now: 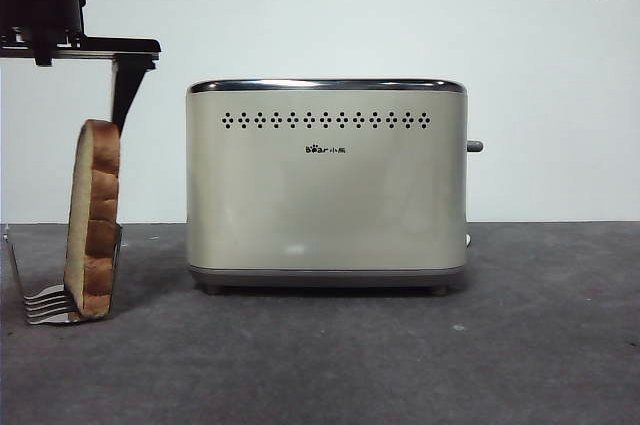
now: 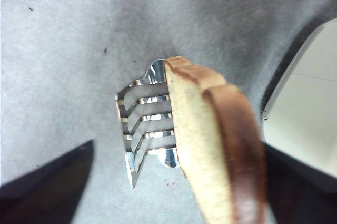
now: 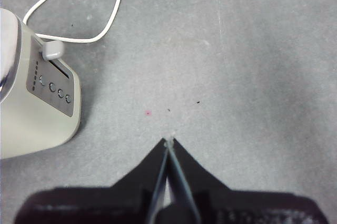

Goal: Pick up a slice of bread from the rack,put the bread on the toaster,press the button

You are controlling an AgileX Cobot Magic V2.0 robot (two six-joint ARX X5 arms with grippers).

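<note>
Bread slice, thick w/ golden-brown crust, stands upright in small silver wire rack on grey counter, left of cream boxy toaster. Left gripper fingers apart, straddling slice top. Right gripper fingers together, near toaster's grey lever button.

My left claw hangs above the slice of bread, jaws spread wide. My right claw waits beside the toaster, jaws pressed together.

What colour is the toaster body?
Cream-beige, with a chrome top rim and a row of black vent holes; the toaster shows best in the front view.
</note>
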